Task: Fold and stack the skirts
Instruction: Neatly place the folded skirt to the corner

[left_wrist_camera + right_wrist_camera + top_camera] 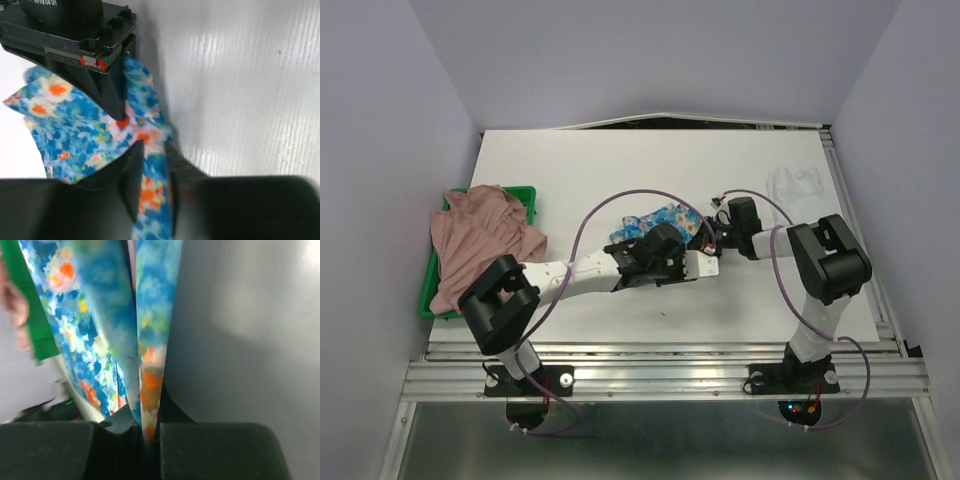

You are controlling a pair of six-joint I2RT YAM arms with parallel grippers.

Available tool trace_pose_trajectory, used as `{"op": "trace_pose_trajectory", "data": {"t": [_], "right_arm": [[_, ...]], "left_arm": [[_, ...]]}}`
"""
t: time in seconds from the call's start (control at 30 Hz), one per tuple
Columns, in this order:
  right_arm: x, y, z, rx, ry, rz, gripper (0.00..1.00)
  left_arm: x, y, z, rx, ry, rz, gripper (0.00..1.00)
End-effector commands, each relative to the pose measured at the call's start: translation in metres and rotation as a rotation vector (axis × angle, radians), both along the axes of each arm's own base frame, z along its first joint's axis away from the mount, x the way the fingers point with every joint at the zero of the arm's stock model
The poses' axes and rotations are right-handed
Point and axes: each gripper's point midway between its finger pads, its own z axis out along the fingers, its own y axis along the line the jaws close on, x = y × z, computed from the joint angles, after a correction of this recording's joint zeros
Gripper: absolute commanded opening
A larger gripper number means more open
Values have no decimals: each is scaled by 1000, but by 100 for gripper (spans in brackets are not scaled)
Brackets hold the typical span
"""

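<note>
Blue floral skirt (670,215) looks soft, limp; right jaws clench a fold, left jaws stand parted around it; corners likely grip best.

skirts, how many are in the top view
3: blue floral skirt mid-table, pink skirt heaped over the green tray at left, white skirt far right. Others may hide under the pink one.

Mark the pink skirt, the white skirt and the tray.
Pink skirt (480,238): top view, middle of the bunched cloth.
White skirt (796,184): top view, its centre.
Tray (527,198): top view, bare far right corner.
</note>
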Motion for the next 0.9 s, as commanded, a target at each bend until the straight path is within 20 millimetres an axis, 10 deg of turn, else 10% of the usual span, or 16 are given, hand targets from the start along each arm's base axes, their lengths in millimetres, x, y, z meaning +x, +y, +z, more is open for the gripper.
{"op": "trace_pose_trajectory", "data": {"t": [0.0, 0.17, 0.87], "right_arm": [[43, -26, 36, -268, -295, 29, 1], [49, -64, 59, -459, -409, 168, 1], [113, -217, 137, -686, -594, 321, 1]], "left_arm": [[4, 11, 69, -186, 0, 94, 45], [15, 45, 93, -237, 78, 160, 74], [46, 100, 94, -214, 96, 309, 80]]}}
